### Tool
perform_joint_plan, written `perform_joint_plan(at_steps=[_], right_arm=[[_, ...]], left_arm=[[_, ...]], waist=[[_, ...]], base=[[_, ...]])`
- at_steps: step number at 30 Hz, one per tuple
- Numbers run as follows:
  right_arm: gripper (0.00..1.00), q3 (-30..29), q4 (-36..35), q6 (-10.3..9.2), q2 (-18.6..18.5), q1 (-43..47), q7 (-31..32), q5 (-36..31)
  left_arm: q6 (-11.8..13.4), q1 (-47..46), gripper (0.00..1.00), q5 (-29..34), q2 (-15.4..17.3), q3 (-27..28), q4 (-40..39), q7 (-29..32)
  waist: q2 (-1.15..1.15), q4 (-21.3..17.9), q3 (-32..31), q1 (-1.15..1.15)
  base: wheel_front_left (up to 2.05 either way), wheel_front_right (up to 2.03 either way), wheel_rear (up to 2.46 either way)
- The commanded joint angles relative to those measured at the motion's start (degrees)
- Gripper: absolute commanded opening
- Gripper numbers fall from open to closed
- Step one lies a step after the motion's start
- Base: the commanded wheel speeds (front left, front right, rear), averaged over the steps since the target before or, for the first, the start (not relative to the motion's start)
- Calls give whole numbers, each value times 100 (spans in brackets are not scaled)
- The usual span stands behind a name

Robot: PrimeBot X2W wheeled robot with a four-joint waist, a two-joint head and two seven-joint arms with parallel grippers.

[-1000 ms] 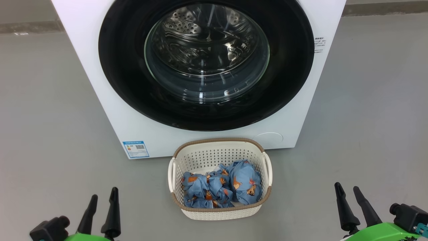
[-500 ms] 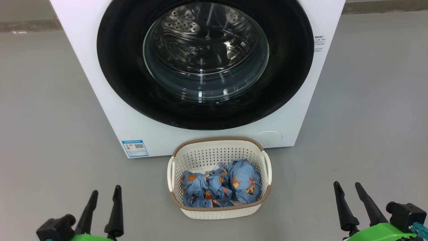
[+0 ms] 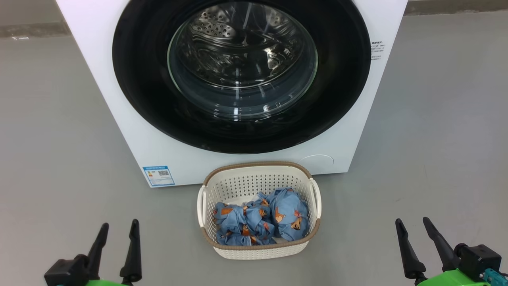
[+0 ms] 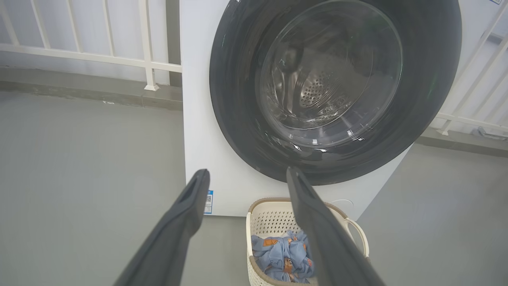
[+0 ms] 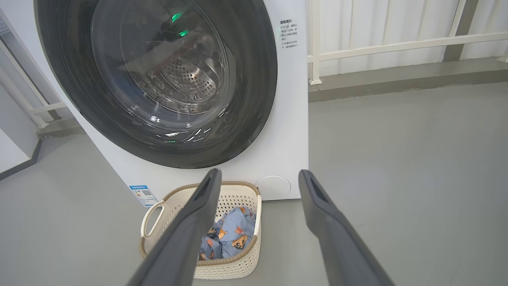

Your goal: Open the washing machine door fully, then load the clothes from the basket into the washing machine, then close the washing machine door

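The white washing machine [image 3: 119, 131] stands straight ahead, its round black-rimmed door [image 3: 242, 75] lying flush against the front. On the floor before it sits the cream basket [image 3: 260, 171] holding light blue clothes [image 3: 262, 218] with orange-brown bears. My left gripper [image 3: 118, 228] is open at the lower left and my right gripper [image 3: 410, 224] is open at the lower right; both flank the basket, well short of the machine, with nothing between their fingers. The wrist views show the door [image 4: 337, 87] [image 5: 158, 79], basket [image 4: 353, 226] [image 5: 234, 262] and clothes [image 4: 278, 254] [image 5: 232, 234].
Grey floor [image 3: 436, 139] spreads to both sides of the machine. A white railing [image 4: 99, 55] [image 5: 397, 43] on a low kerb runs behind it. A blue label [image 3: 158, 175] and a round cap [image 3: 317, 161] mark the machine's lower front.
The head view has drifted slightly, shifting the machine and basket a little left. Both grippers stay open low in the view, the left one having edged leftward.
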Motion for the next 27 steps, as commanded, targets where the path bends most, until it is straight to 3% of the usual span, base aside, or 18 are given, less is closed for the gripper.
perform_joint_plan(at_steps=[1,17,27], right_arm=[[100,119,-162,9,-100,-35,-74,-70],[100,74,-172,9,-100,-45,-74,-46],[100,89,-174,9,-88,-52,-74,-35]], left_arm=[[-15,-208,100,70,91,219,-102,-59],[-15,-234,100,357,75,290,-15,-59],[-15,-225,100,459,47,319,-41,-59]], waist=[[0,1,0,-1],[0,-4,36,-1],[0,5,34,-1]], base=[[0,0,0],[2,2,-3],[60,60,-119]])
